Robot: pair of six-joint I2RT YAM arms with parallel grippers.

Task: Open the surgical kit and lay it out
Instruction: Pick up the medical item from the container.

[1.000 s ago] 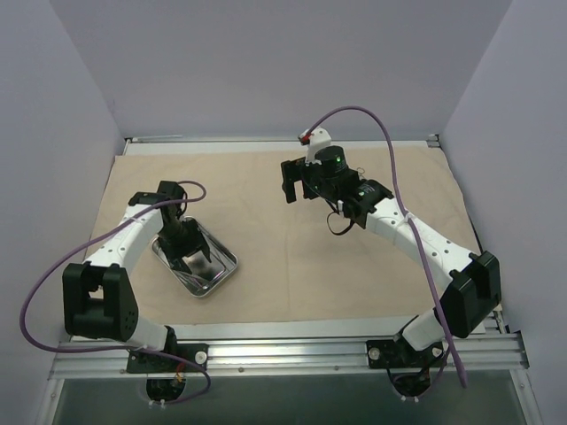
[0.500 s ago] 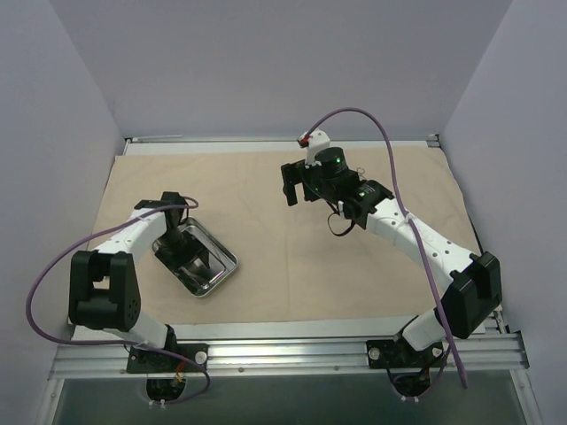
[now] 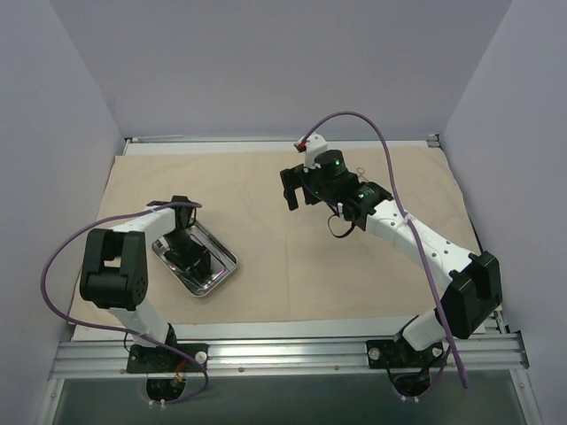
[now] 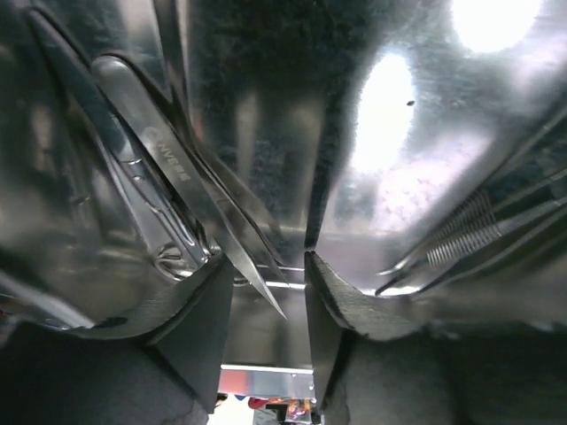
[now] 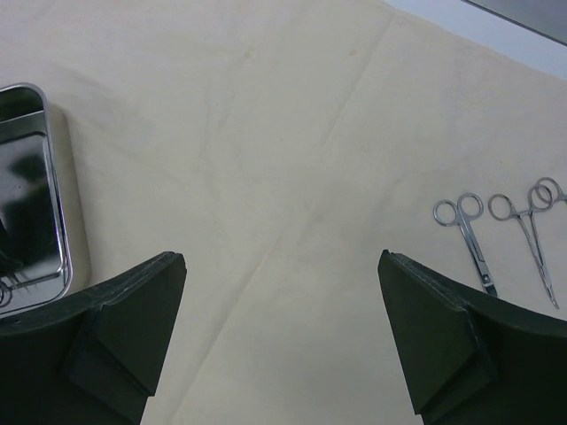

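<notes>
Nearest us, the left arm has changed most in the last second: its elbow has moved forward, away from its base, on the near-left of the steel tray (image 3: pixel 229 262), and its wrist now points steeply down into the tray. The left gripper (image 4: pixel 266 276) has gone down to the tray floor and its fingers (image 4: pixel 199 305) have drawn closer together. They still stand a little apart, and the tip of a pair of tweezers (image 4: pixel 173 164) lies in the gap between them. We cannot tell whether either pad touches the metal yet. More thin instruments lie along the tray's right side in the wrist view, too blurred to name. We judge this to be a pick just starting, with the next instrument about to be taken out of the tray, so the laying-out is under way and not finished

The beige cloth wrap (image 3: pixel 292 266) is already spread flat under the tray and well beyond it on all sides. Beyond the tray and to its right, the right arm has hardly moved. It reaches out from its base with the wrist bent down, and the right gripper (image 5: pixel 282 261) hangs above bare cloth with its fingers wide apart and nothing between them. Farther right of the tray, two ring-handled forceps (image 5: pixel 468 237) lie side by side on the cloth, already laid out
</notes>
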